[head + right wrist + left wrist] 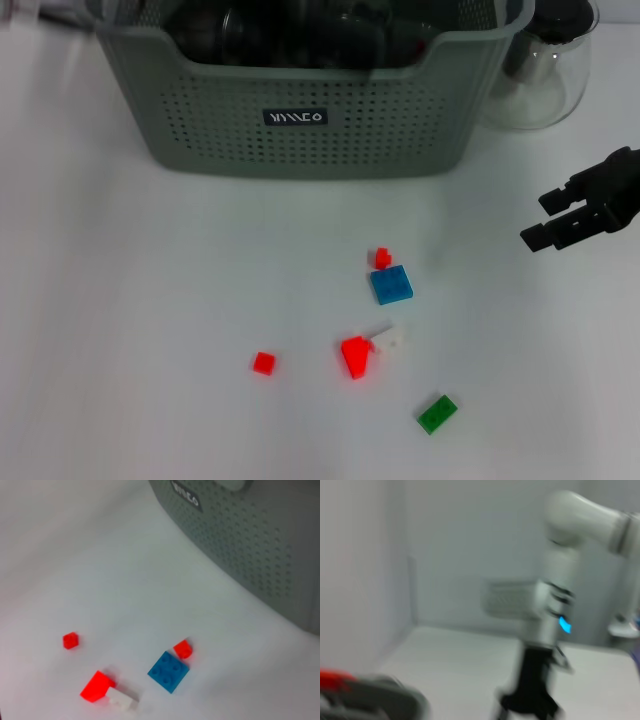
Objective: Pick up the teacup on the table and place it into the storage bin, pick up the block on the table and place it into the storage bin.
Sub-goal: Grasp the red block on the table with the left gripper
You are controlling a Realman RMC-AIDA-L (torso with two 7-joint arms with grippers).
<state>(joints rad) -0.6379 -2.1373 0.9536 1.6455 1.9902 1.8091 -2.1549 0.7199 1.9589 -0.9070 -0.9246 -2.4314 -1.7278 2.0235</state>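
The grey-green storage bin (300,120) stands at the back of the table, and dark shapes that I cannot identify lie inside it. No teacup shows on the table. Several blocks lie in front of the bin: a blue block (391,285) with a small red one (382,257) beside it, a red wedge (356,356) touching a white block (388,339), another small red block (263,363) and a green block (437,413). My right gripper (548,217) hovers open and empty to the right of the blocks. The right wrist view shows the bin (250,540) and the blue block (168,671). My left gripper is a dark blur over the bin.
A clear glass pot (540,70) with a dark lid stands right of the bin. The left wrist view shows my right arm (555,605) from across the table, blurred.
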